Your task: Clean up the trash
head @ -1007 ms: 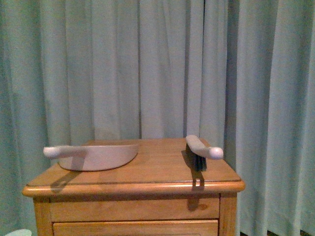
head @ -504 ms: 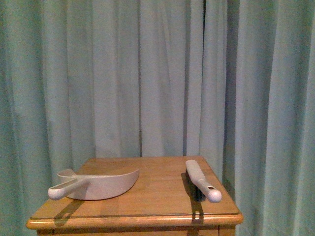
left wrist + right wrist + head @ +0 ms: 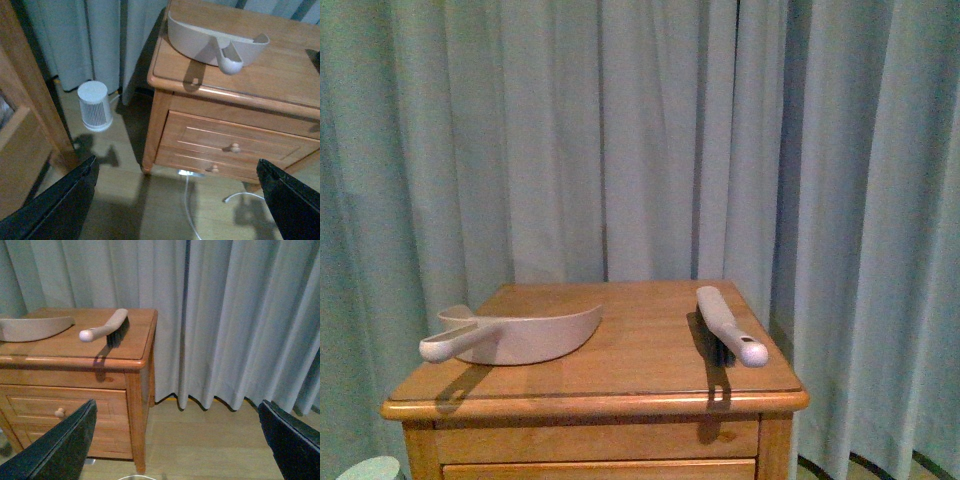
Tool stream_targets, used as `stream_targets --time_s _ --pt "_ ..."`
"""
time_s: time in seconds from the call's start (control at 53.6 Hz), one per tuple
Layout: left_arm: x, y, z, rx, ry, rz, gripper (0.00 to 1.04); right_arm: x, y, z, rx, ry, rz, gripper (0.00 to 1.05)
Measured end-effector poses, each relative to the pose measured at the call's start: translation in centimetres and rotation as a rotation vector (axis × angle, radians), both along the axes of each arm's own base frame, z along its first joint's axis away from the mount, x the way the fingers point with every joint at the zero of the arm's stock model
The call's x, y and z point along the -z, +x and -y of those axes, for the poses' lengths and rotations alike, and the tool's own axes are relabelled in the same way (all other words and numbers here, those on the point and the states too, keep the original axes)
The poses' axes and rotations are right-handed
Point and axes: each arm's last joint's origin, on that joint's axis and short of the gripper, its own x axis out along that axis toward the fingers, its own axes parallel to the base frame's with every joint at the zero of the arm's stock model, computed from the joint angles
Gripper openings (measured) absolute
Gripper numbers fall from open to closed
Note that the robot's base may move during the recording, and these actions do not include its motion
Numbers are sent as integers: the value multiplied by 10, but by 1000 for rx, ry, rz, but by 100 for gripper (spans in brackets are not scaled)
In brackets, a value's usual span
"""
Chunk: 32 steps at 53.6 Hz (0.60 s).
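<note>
No wad of white paper shows in any view; the trash is out of view. A beige-pink dustpan [image 3: 525,335] lies on the left of the wooden cabinet top, handle toward me. It also shows in the left wrist view [image 3: 210,40] and the right wrist view [image 3: 35,327]. A hand brush [image 3: 728,325] with dark bristles lies on the right, and shows in the right wrist view [image 3: 105,329]. My left gripper [image 3: 176,165] is open and empty, low in front of the cabinet's left corner. My right gripper [image 3: 177,405] is open and empty, low to the cabinet's right.
The wooden cabinet [image 3: 590,405] with drawers [image 3: 235,147] stands against pale curtains [image 3: 640,140]. A small white cylindrical appliance [image 3: 94,105] stands on the floor left of it, and a white cable [image 3: 190,215] runs below it. Other wooden furniture [image 3: 20,125] stands at the far left.
The front view has shifted: the cabinet sank in the picture, then rose again. The dustpan and brush lie where they were on the top.
</note>
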Motion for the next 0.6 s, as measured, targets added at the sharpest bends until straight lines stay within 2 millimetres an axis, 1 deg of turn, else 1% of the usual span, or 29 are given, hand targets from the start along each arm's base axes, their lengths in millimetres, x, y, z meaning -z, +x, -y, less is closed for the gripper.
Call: stream_targets --time_s 0.168,0.205,0.298,0.392,0.597 --pt "-45 48 19 102 114 16 97 0 0 0 0 0 0 97" --pt "-53 56 24 125 125 17 97 0 0 0 0 0 0 97" --pt "-65 75 34 170 157 8 97 0 0 0 0 0 0 97" --pt "-70 93 43 199 193 -13 97 0 0 0 0 0 0 97" --pt "-66 133 61 219 255 -86 97 0 0 0 0 0 0 97"
